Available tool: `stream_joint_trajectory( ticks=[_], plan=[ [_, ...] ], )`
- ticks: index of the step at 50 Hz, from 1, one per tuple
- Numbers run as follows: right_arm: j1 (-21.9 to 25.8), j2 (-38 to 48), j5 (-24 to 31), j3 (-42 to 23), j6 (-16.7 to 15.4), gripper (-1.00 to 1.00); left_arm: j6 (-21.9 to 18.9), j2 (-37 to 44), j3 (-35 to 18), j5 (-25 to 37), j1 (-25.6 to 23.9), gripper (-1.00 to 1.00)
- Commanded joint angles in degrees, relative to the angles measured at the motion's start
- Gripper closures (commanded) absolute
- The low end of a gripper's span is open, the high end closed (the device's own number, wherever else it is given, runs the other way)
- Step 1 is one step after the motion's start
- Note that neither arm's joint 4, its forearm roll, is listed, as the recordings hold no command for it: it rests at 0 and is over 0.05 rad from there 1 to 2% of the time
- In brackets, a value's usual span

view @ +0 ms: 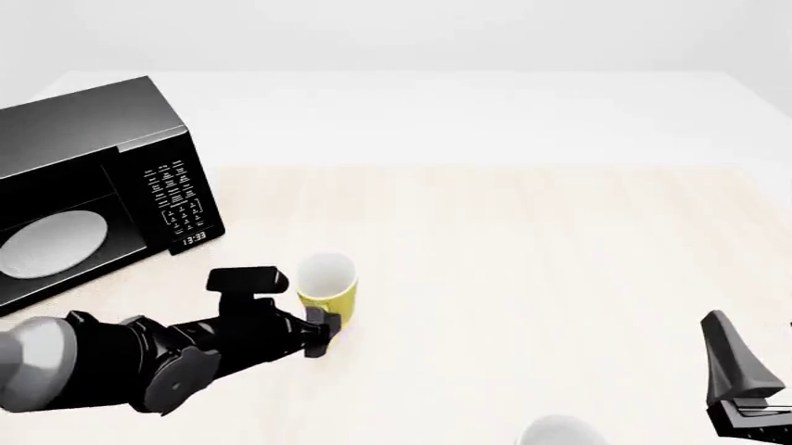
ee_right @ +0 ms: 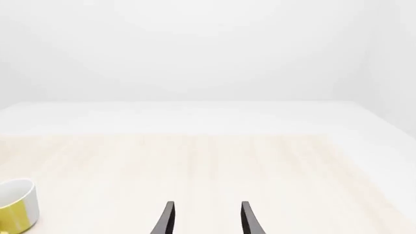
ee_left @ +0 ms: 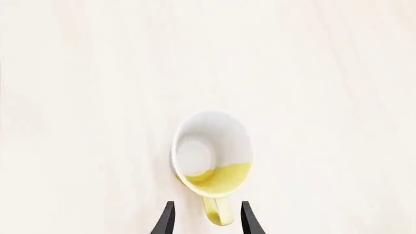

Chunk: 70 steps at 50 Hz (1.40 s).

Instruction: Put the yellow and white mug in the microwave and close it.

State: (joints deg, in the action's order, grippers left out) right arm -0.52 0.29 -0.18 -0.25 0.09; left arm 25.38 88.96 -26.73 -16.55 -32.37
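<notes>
The yellow and white mug (view: 328,286) stands upright on the pale wooden table, to the right of the microwave (view: 106,176). In the left wrist view the mug (ee_left: 211,155) shows its white inside, and its yellow handle (ee_left: 218,213) points toward the gripper. My left gripper (ee_left: 207,204) is open, one finger on each side of the handle with gaps showing. From the front, the left gripper (view: 325,329) sits just on the near side of the mug. My right gripper (ee_right: 207,217) is open and holds nothing, far right near the table's front edge (view: 730,357).
The black microwave has a keypad panel (view: 176,199) and a white turntable plate (view: 50,243) showing in its front; I cannot make out its door. A white rounded object (view: 561,432) lies at the near edge. The mug (ee_right: 14,204) appears in the right wrist view.
</notes>
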Motion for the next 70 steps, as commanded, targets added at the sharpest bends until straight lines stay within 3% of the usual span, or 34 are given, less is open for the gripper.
stream_joint_trajectory(
  ticks=[1, 17, 18, 42, 70],
  plan=[
    [0.02, 0.0, 0.0, 0.0, 0.0, -1.0, 2.07, 3.4, -0.32, -1.46, -0.75, -1.0],
    [0.0, 0.0, 0.0, 0.0, -0.01, -1.0, 3.8, 6.81, -0.51, -2.75, -1.7, -1.0],
    [0.01, 0.01, 0.01, 0.0, 0.0, -1.0, 3.9, 6.63, -0.48, -2.7, -1.75, 1.0],
    [0.01, 0.01, 0.0, 0.0, 0.0, -1.0, 2.15, -3.65, 3.9, 0.25, 0.47, 1.0],
    [-0.01, -0.01, 0.0, 0.0, -0.01, -1.0, -11.51, -24.6, 7.31, 9.58, 13.36, 1.0]
  ],
)
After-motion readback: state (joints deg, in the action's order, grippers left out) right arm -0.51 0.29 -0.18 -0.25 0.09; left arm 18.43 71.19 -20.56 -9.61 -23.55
